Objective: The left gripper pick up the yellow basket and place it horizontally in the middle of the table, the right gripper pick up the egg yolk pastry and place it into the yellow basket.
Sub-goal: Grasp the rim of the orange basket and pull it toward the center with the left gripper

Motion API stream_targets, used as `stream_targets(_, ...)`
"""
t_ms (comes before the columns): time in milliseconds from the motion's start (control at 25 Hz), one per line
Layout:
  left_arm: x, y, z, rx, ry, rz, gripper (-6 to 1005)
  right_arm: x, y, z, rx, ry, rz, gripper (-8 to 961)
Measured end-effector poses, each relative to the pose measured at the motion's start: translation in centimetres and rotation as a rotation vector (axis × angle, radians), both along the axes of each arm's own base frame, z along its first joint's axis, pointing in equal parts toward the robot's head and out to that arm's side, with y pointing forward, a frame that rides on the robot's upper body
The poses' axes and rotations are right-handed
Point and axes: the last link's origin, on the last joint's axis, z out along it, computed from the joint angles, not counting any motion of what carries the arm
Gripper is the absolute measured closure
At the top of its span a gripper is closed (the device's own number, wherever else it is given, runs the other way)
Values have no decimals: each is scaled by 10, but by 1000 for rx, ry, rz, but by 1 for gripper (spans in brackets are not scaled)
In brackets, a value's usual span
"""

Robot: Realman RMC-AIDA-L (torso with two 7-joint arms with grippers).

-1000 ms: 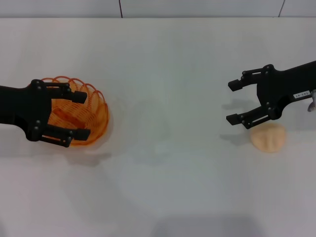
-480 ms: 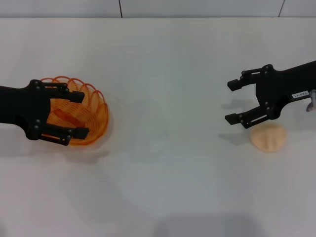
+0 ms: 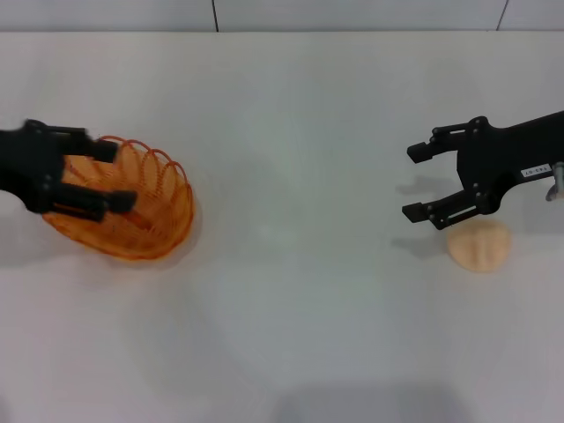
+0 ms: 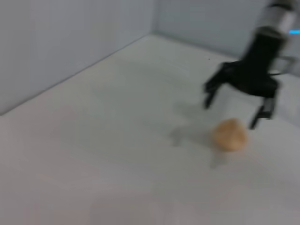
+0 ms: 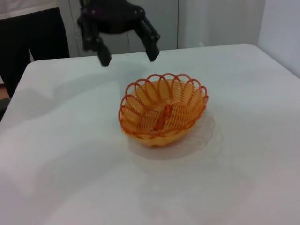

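The oval orange-yellow wire basket (image 3: 132,209) is seen at the left of the white counter (image 3: 291,335), open side up. The black left gripper (image 3: 104,177) is held wide open above its left rim. At the right, the black right gripper (image 3: 419,181), spread wide, is held just above the pale round egg yolk pastry (image 3: 480,244); its small white label (image 3: 535,173) cannot be read

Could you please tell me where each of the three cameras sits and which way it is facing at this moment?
Head view: on the head, looking down at the table; shows the left claw over the yellow basket and the right claw beside the egg yolk pastry.
Left wrist view: looks across the table at the right claw and pastry; own claw unseen.
Right wrist view: looks across at the basket and left claw; own claw unseen.
Shared: each wrist view shares its objects with the head view.
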Motion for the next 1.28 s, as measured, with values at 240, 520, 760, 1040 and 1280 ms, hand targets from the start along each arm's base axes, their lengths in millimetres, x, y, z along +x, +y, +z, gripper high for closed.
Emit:
stream_targets(240, 10, 12, 28, 89, 125, 255, 158, 3, 0, -1, 16, -6, 6, 84)
stream_targets(520, 8, 32, 47, 163, 283, 474, 165, 3, 0, -4, 15, -10, 16, 85)
stream_targets(760, 4, 46, 45, 205, 403, 500, 172, -1, -2, -9, 11, 1, 31, 84)
stream_targets(1040, -13, 61, 21, 220, 454, 527, 179, -3, -2, -11, 3, 3, 36, 85)
stream_targets(1280, -32, 67, 4, 234, 464, 535, 185, -3, -3, -14, -3, -2, 39, 84)
